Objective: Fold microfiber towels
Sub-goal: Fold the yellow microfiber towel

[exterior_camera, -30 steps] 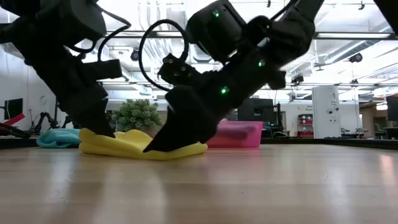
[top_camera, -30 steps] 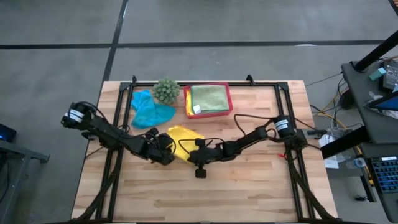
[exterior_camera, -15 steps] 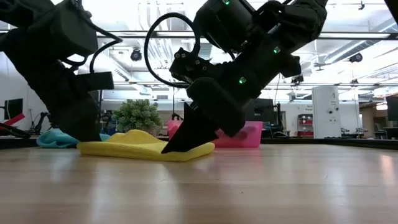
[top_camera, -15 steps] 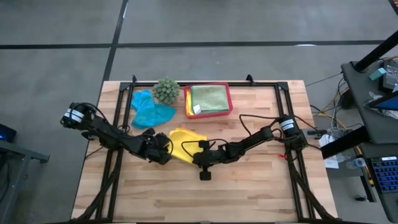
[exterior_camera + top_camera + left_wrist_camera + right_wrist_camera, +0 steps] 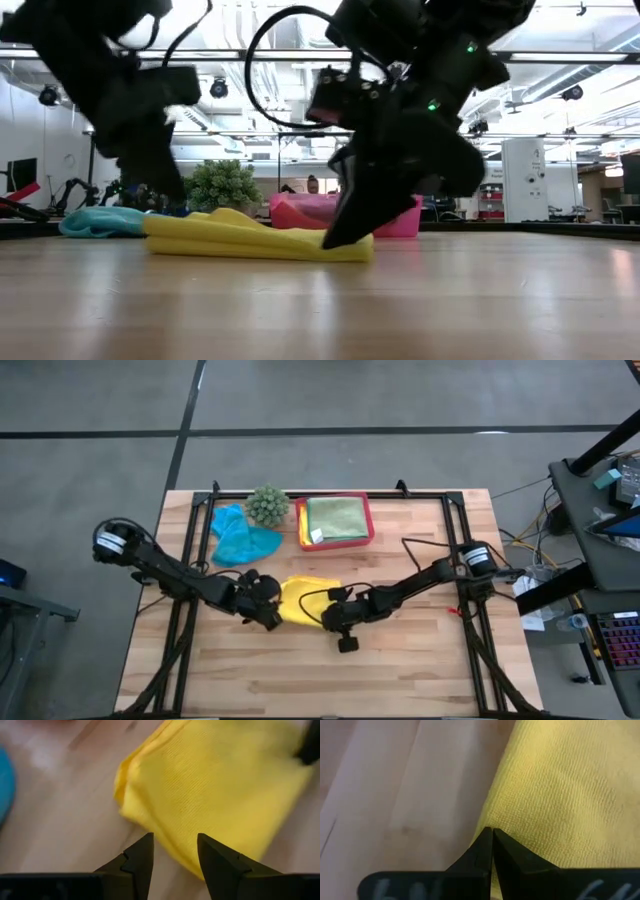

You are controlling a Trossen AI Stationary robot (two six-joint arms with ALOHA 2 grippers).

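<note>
Yellow towel (image 5: 303, 601) lies mid-table, folded over into a flat, roughly rectangular pad; in the low view (image 5: 255, 238) it shows as a thick layered slab with a slight hump on top, edges stacked. Fabric has a fine ribbed microfiber weave, bright yellow, doubled fold edge visible at one corner in the left wrist view (image 5: 210, 785)

Right gripper (image 5: 328, 613) sits at the towel's right edge, fingers pressed fully together into a point, tip down at the cloth's rim where it meets the wood (image 5: 492, 837); can't tell if any fabric is pinched between them. Low view shows it (image 5: 335, 238) touching the towel's end against the table

Left gripper (image 5: 268, 610) is at the towel's left edge, fingers partly apart, hovering just over the edge of the cloth (image 5: 172, 852), nothing clamped between them

Teal towel (image 5: 240, 537) lies crumpled in a loose heap toward the back left, just beside a small spiky green plant (image 5: 267, 505). Green towel (image 5: 338, 517) sits folded flat in a red-pink tray (image 5: 370, 520) at the back centre, a yellow cloth edge (image 5: 303, 525) peeking out on its left side

All on a wooden table (image 5: 400, 670)
</note>
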